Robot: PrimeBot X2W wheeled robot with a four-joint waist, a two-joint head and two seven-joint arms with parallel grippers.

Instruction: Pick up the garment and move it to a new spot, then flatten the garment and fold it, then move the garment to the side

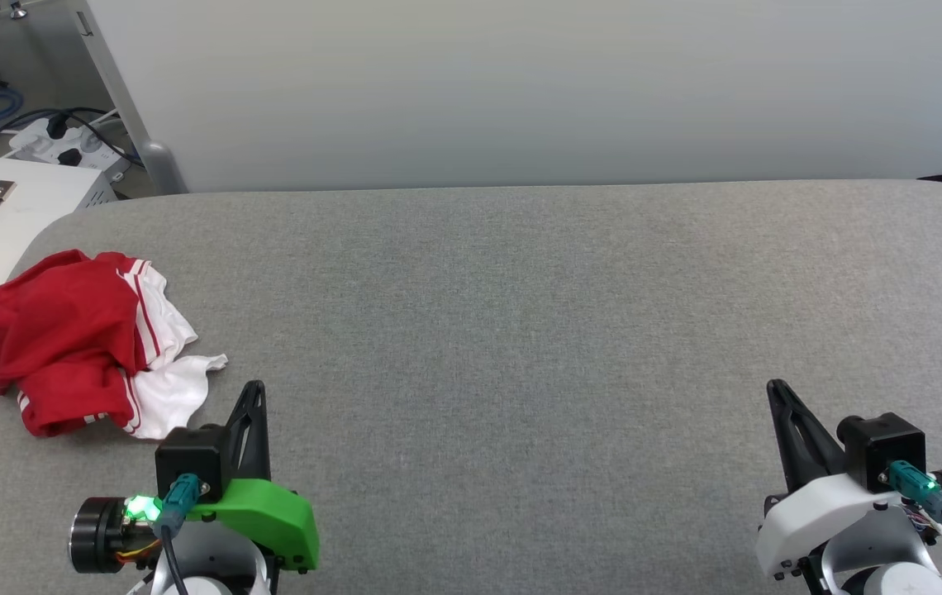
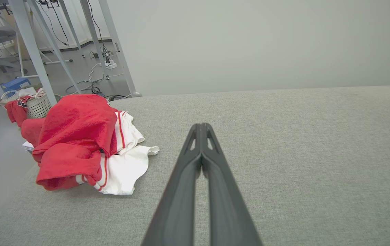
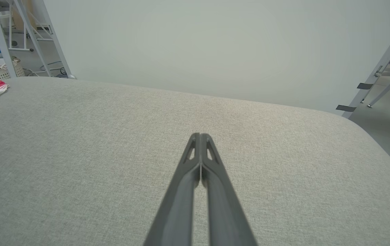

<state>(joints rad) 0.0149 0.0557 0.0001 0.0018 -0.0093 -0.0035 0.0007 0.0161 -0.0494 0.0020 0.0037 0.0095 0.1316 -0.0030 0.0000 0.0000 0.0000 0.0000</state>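
Shirt [image 1: 74,339] lies crumpled at the grey table's [image 1: 520,330] left edge, untouched; left gripper [image 1: 254,392] and right gripper [image 1: 777,388] rest empty, fingers pressed together. Pickup is yet to start: the left gripper would likely need to spread and reach over

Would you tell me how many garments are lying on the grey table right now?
1. The garment lies crumpled at the left edge of the table, ahead and left of the shut left gripper; whether more cloth hangs past that edge is unclear.
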